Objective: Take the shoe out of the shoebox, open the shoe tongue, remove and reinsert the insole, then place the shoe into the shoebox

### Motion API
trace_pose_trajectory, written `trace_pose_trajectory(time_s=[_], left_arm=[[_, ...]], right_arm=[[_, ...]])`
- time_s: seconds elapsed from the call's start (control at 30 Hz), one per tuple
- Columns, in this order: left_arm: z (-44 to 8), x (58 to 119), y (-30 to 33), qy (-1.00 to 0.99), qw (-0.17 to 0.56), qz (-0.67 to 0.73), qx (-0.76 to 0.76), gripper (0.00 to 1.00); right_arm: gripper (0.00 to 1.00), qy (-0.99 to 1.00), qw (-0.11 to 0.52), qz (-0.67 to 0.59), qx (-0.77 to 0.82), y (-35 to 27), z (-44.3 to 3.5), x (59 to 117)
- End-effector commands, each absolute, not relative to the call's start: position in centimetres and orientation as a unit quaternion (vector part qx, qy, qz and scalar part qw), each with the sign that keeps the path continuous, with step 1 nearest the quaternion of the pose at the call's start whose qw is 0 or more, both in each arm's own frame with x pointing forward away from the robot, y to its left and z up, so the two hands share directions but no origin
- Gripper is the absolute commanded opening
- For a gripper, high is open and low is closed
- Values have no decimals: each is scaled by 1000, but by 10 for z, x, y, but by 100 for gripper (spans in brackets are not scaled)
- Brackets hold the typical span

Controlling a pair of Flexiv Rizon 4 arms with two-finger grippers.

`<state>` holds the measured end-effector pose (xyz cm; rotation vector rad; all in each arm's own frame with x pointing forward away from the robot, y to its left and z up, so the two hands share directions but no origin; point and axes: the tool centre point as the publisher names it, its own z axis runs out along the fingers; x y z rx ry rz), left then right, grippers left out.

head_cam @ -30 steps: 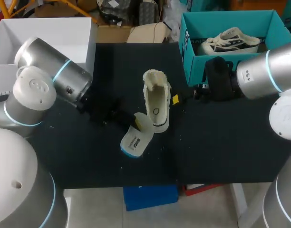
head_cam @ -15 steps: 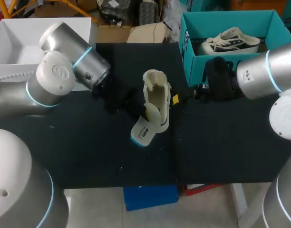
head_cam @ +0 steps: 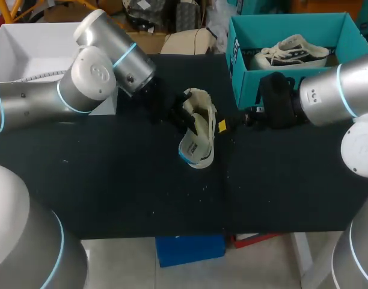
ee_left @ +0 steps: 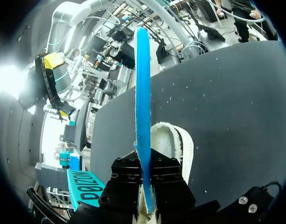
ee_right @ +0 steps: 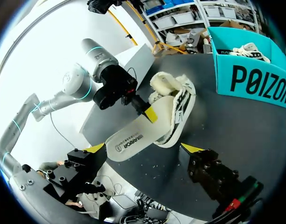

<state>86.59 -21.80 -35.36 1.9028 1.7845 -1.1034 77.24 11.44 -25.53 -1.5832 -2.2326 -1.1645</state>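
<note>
Left gripper [ee_left: 144,189]: the jaws are nearly closed and clamp the insole [ee_left: 142,107] from two sides. In the left wrist view the insole stands edge-on between the black finger blocks as a thin blue strip. In the right wrist view one yellow fingertip [ee_right: 150,115] presses the insole's upper face about midway along its length.

Right gripper [ee_right: 143,149]: the jaws are spread wide and hold nothing. In the head view one yellow tip sits just beside the flank of the shoe [head_cam: 202,123]; contact cannot be confirmed.

Position of the task items:
- The shoe stands on the table [head_cam: 112,192] near its middle, outside the shoebox [head_cam: 239,72], between the two grippers.
- The insole slants across the shoe's opening. One end projects past the shoe's rim towards the robot. Whether the other end is seated inside the shoe cannot be told.
- The shoebox stands at the far right of the table, open at the top, with a second shoe [head_cam: 292,51] inside it.

Obstructions: the right arm's wrist lies in front of the shoebox's near wall. A white box [head_cam: 58,39] stands at the far left, behind the left arm.

Materials and shapes:
- Insole: thin, flat, rounded at the end, white printed top face, blue underside (visible as a blue edge in the head view).
- Shoe: cream upper, fleecy lining and tongue, dark trim along the side.
- Table: matte black, scattered with pale specks.
- Shoebox: teal card with dark lettering.
</note>
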Motion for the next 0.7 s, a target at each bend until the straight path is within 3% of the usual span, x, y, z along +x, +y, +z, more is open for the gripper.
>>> trace_pose_trajectory(time_s=[0.03, 0.13, 0.17, 0.23, 0.3, 0.33, 0.4, 0.7], left_arm=[[-373, 897, -232, 626, 160, -385, 659, 0], [-374, 907, -235, 636, 169, -380, 650, 0], [-373, 909, -236, 636, 169, -379, 650, 12], [-368, 908, -237, 638, 170, -377, 649, 64], [-362, 905, -236, 638, 171, -378, 648, 72], [-360, 901, -235, 639, 170, -380, 647, 83], [-353, 893, -231, 636, 164, -380, 651, 88], [-325, 853, -209, 626, 130, -379, 668, 87]], right_arm=[[100, -748, 83, -388, -531, 116, -255, 773], [100, -748, 83, -388, -531, 116, -255, 773], [100, -748, 83, -388, -531, 116, -255, 773], [100, -748, 83, -388, -531, 116, -255, 773], [100, -748, 83, -388, -531, 116, -255, 773], [100, -748, 83, -388, -531, 116, -255, 773], [100, -748, 83, -388, -531, 116, -255, 773], [100, -748, 83, -388, -531, 116, -255, 773]])
